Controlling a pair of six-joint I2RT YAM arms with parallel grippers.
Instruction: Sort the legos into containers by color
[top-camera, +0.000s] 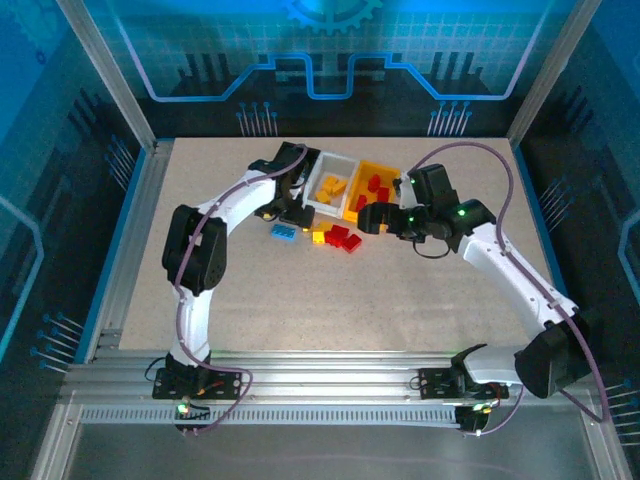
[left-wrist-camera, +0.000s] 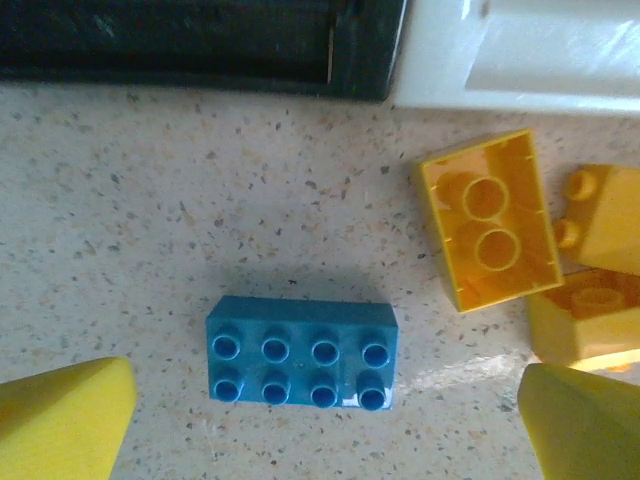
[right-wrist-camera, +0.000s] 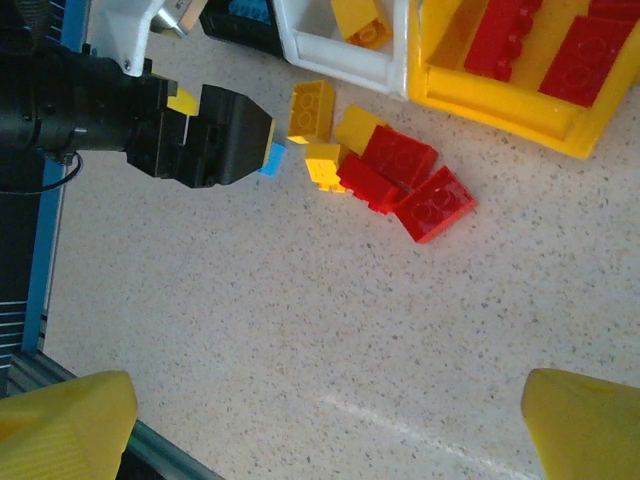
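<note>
A: The blue brick is lying studs-up on the table, on the near side of the black bin. It is being straddled by the left gripper. The fingers are spread wide and nothing is being gripped.
B: So a blue pick is being set up. Is contact being made?
A: None is being seen. Table is showing on both sides of the brick.
B: Right side?
A: The right gripper is being held wide open and empty, right of the loose red bricks.
B: Next move, as judged: descent, closure on the brick's short ends, then a lift to the black bin. Care is being called for, since yellow bricks are lying just right of it.
</note>
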